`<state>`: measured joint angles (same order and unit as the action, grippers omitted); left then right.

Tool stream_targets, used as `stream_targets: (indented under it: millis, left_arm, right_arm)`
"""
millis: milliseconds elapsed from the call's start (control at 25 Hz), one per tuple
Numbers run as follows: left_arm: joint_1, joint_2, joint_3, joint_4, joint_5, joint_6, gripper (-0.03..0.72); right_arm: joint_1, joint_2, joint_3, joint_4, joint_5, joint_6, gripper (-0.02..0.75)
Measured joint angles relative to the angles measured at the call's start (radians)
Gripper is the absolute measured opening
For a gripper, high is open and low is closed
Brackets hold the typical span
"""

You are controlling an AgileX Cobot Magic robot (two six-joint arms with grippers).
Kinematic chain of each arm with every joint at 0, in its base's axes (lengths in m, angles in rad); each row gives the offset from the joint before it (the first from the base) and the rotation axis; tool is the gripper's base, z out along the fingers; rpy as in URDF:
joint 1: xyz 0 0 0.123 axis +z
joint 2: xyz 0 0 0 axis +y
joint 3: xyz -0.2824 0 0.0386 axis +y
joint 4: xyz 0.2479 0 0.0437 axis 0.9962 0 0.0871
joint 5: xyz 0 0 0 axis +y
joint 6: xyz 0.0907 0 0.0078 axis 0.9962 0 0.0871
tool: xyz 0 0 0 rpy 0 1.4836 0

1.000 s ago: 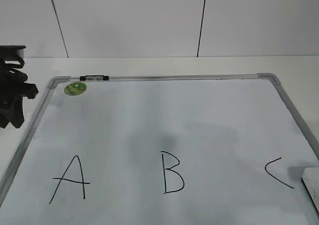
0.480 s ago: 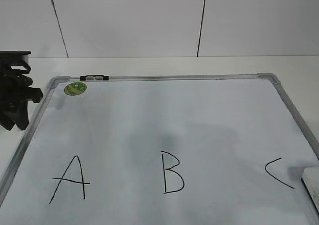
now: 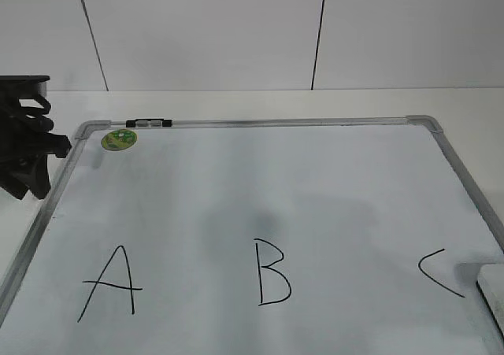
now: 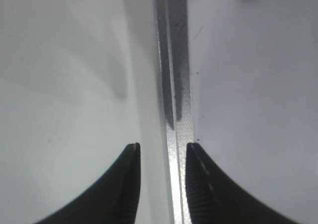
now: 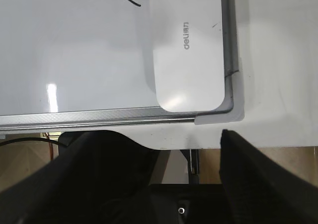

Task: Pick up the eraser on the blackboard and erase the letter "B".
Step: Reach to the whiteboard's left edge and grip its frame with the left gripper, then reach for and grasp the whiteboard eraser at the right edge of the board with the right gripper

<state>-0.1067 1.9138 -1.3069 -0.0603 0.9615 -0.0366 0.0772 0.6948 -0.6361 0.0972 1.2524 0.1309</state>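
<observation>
One eraser [image 5: 191, 45], on blackboard [image 3: 315, 182] corner

A white table [image 3: 260, 103] runs out beyond the far edge of my workspace and meets a white panelled wall [image 3: 205, 32] split by two dark vertical seams. In my right wrist view the table's near edge gives way to a tan floor [image 5: 293, 159], with a thin dark cable [image 5: 30, 140] beneath it.

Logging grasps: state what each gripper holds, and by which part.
Nothing is held. The left gripper straddles the blackboard frame, open; the right gripper is open, short of the eraser.
</observation>
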Motion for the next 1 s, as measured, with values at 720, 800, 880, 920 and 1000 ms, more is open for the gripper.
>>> stream_targets:
  millis: [720, 800, 880, 920, 1000]
  left_arm:
    - [0.0, 0.076, -0.006, -0.036, 0.01, 0.015, 0.217]
    - [0.0, 0.076, -0.006, -0.037, 0.01, 0.015, 0.19]
    - [0.0, 0.076, -0.006, -0.038, 0.01, 0.015, 0.147]
    - [0.0, 0.076, -0.006, -0.04, 0.01, 0.015, 0.126]
    - [0.0, 0.076, -0.009, -0.04, 0.01, 0.015, 0.073]
  right_arm:
    - [0.0, 0.0, 0.0, 0.0, 0.0, 0.0, 0.584]
    - [0.0, 0.0, 0.0, 0.0, 0.0, 0.001, 0.584]
    - [0.0, 0.0, 0.0, 0.0, 0.0, 0.001, 0.584]
    - [0.0, 0.0, 0.0, 0.0, 0.0, 0.001, 0.584]
    - [0.0, 0.0, 0.0, 0.0, -0.002, 0.001, 0.584]
